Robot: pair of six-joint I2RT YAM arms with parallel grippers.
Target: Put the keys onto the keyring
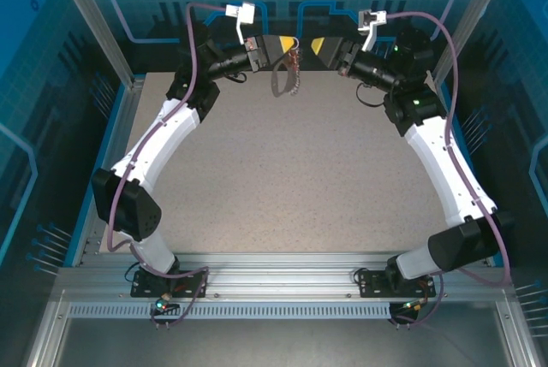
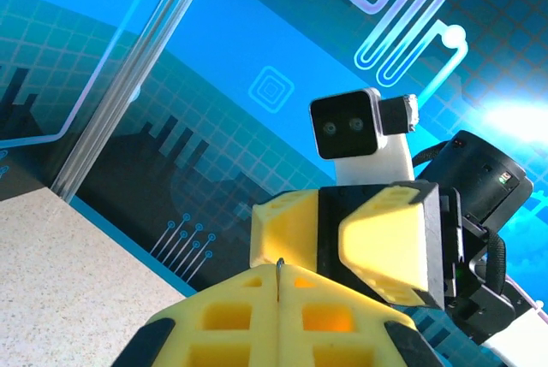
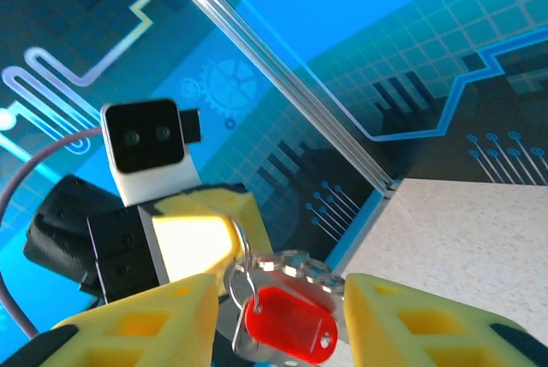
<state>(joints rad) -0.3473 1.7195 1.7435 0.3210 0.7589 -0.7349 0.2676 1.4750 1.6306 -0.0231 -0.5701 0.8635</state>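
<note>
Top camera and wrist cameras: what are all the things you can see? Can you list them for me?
key: one, red head, at the left gripper's fingertips, seemingly hooked on a silvery ring.
keyring: one, greyish loop with silvery rings, hanging over the table's far edge between the two grippers.
table: one, speckled beige, under the arms.
walls: blue patterned panels around the table.
left gripper: one, yellow fingers, shut on the keyring's thin metal ring.
right gripper: one, yellow fingers, open, just short of the key.
arms: two, white and black, reaching to the far edge.
</note>
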